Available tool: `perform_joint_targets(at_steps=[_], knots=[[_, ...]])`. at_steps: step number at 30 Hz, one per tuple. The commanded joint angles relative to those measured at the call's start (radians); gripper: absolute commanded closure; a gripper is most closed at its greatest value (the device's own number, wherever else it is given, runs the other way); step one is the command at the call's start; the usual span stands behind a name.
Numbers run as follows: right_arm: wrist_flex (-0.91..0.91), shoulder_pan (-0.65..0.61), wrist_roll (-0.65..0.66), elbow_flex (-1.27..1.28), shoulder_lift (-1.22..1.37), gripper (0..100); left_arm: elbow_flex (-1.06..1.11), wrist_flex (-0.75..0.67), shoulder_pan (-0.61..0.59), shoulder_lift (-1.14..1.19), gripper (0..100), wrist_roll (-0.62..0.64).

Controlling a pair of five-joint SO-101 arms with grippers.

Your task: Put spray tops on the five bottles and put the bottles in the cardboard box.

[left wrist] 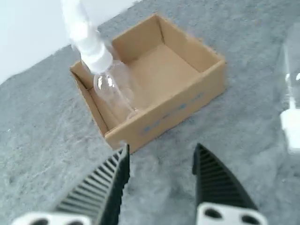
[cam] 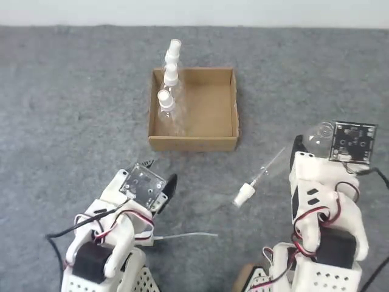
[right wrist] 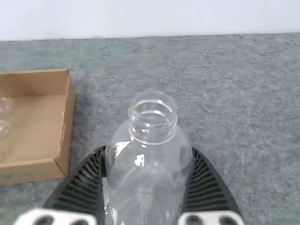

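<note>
The cardboard box (cam: 193,144) stands at the middle back of the carpet. Three clear bottles with white spray tops (cam: 168,91) stand along one inner wall. A loose spray top (cam: 245,194) with its thin tube lies on the carpet between the arms. My right gripper (cam: 313,145) is shut on a clear bottle (right wrist: 151,140) with an uncapped neck, held upright beside the box (right wrist: 69,122). Short of the box's (left wrist: 178,110) front wall, my left gripper (left wrist: 161,157) hovers open, holding nothing. A capped bottle (left wrist: 108,84) leans inside, and the loose spray top (left wrist: 291,129) shows at the frame's edge.
A thin white tube (cam: 182,235) lies on the carpet beside the left arm's base. Grey carpet stretches wide on both sides of the box, and a pale wall runs along the back.
</note>
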Motion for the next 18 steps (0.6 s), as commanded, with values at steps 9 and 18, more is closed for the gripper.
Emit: perform_joint_targets(at_steps=[9,18], knots=[[-0.036,0.079,-0.014,-0.009,-0.019,96.8,-0.26,-0.121,0.164,0.532,76,0.138],[-0.048,0.127,-0.055,-0.009,-0.019,96.8,-0.259,-0.379,0.381,0.895,76,0.319]])
